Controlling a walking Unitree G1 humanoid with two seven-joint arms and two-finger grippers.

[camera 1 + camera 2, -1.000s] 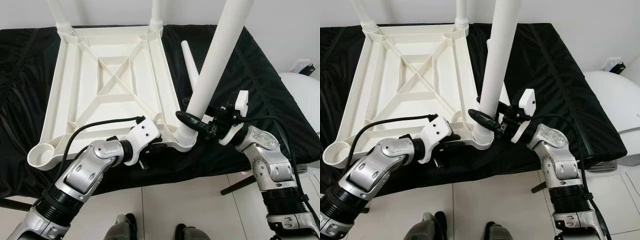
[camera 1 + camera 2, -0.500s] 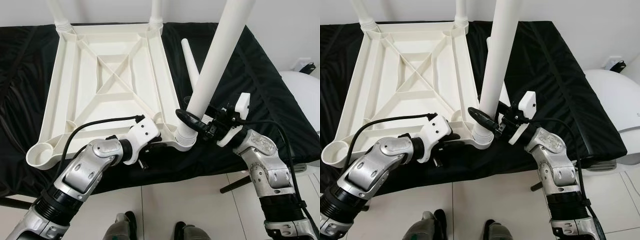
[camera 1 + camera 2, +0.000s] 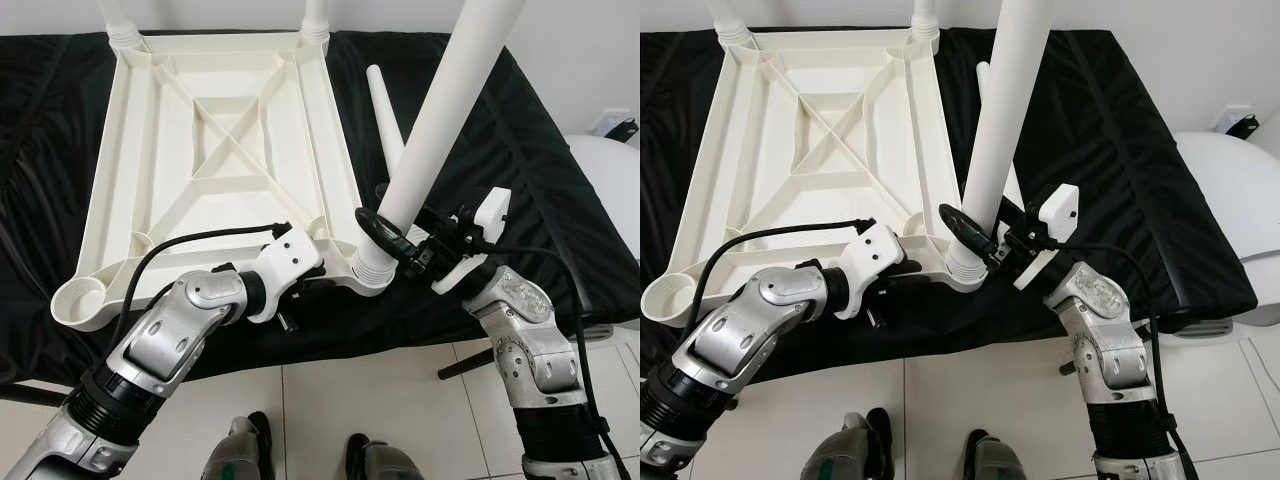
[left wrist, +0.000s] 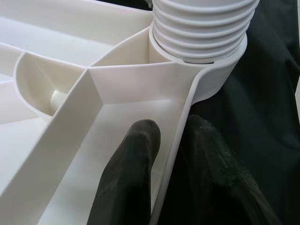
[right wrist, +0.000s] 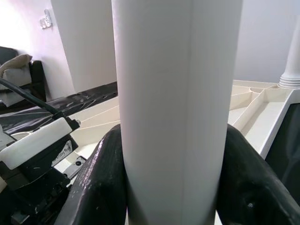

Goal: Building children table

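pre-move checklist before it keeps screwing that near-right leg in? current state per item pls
1. Right gripper on the leg: ok, fingers on both sides of the shaft just above the socket.
2. Left gripper bracing the tabletop: ok, one finger inside the frame wall, one outside, beside the socket.
3. Leg threads fully seated: not ok, several thread ridges show above the socket rim.
4. Leg square to the tabletop: cannot tell; it looks tilted in the head views, which may be perspective.
5. Spare leg out of the way: ok, lying on the black cloth beyond the right gripper.
6. Near-left socket: empty, leg not yet fitted.
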